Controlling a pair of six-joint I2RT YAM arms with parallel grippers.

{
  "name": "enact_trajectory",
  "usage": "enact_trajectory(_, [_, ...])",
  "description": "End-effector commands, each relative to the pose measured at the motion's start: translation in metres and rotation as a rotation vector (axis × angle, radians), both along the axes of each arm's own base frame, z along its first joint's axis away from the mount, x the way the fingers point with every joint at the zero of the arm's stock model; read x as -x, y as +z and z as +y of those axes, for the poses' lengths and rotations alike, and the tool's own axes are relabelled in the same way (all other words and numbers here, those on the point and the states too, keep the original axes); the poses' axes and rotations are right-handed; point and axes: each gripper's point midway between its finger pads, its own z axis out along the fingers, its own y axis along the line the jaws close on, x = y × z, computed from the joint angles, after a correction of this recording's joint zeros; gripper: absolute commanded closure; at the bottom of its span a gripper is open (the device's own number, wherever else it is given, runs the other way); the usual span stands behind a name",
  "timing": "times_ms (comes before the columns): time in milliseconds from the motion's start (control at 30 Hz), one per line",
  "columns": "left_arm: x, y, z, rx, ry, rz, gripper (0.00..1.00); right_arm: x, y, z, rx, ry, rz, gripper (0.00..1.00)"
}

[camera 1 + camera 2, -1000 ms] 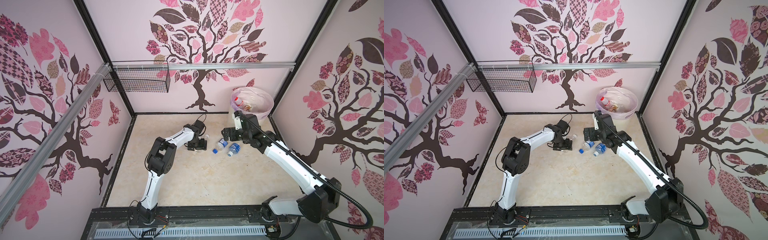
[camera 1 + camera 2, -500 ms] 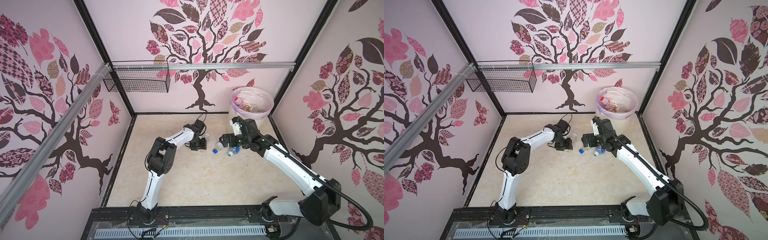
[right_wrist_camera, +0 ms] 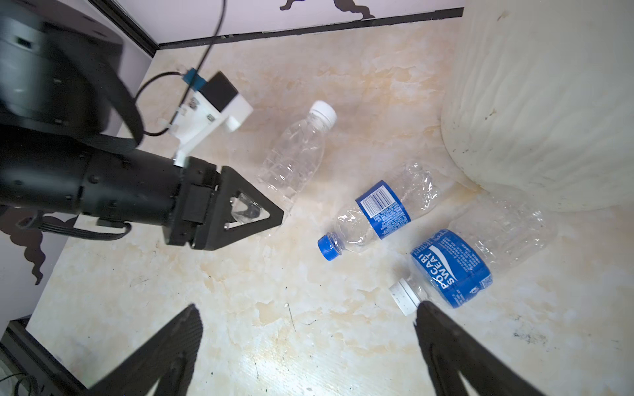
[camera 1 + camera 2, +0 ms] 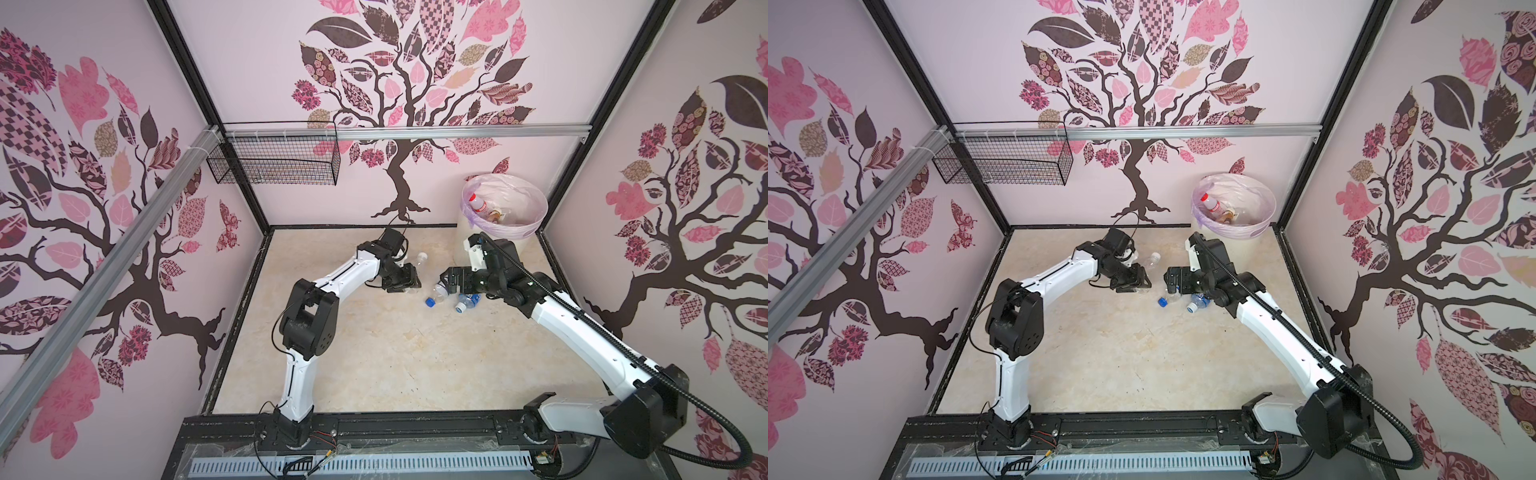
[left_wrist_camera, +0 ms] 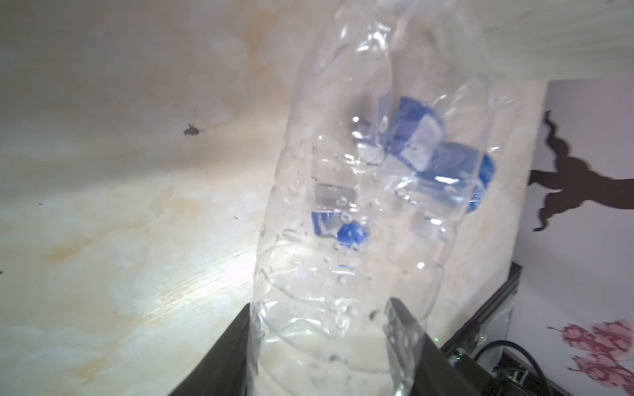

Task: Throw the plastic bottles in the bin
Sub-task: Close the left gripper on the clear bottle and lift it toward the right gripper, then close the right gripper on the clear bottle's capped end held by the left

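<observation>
The left tool (image 3: 271, 215) clamps the clear bottle (image 3: 295, 157) by its base; the right tool (image 3: 307, 307) is spread wide.
The clear bottle is held off the floor, cap pointing away from the left tool; two blue-labelled bottles (image 3: 380, 209) lie nearer the bin, caps pointing away from it.

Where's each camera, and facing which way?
Top views: high in front, looking down on left arm, right arm, floor and bin.
Left wrist: on the left arm, facing along the left gripper at the clear bottle it grips.
Right wrist: on the right arm, over the open right gripper, facing the blue-labelled bottles.
Shared: both wrist views show all three bottles.
</observation>
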Motion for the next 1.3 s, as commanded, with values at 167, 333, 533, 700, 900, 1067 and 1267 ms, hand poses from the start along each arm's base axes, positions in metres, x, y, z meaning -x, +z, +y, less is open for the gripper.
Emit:
enact_trajectory(167, [0.013, 0.079, -0.008, 0.374, -0.028, -0.107, 0.40, -0.025, 0.052, 0.026, -0.231, -0.012, -0.075, 0.00])
enact_trajectory(333, [0.019, 0.086, -0.019, 0.499, -0.051, -0.069, 0.40, -0.042, 0.061, 0.036, -0.305, -0.017, -0.078, 0.00])
enact_trajectory(533, [0.023, 0.094, -0.019, 0.532, -0.052, -0.069, 0.40, -0.058, 0.056, 0.045, -0.338, -0.023, -0.066, 0.00])
enact_trajectory(700, [0.025, 0.099, -0.022, 0.549, -0.062, -0.067, 0.40, -0.071, 0.050, 0.053, -0.343, -0.022, -0.055, 0.00])
enact_trajectory(900, [0.026, 0.099, -0.024, 0.564, -0.064, -0.058, 0.40, -0.090, 0.049, 0.055, -0.380, -0.030, -0.056, 0.01])
enact_trajectory(1067, [0.027, 0.099, -0.026, 0.565, -0.070, -0.056, 0.40, -0.104, 0.047, 0.058, -0.431, -0.036, -0.046, 0.03])
enact_trajectory(1267, [0.027, 0.100, -0.026, 0.572, -0.067, -0.055, 0.40, -0.114, 0.038, 0.067, -0.461, -0.026, -0.014, 0.12])
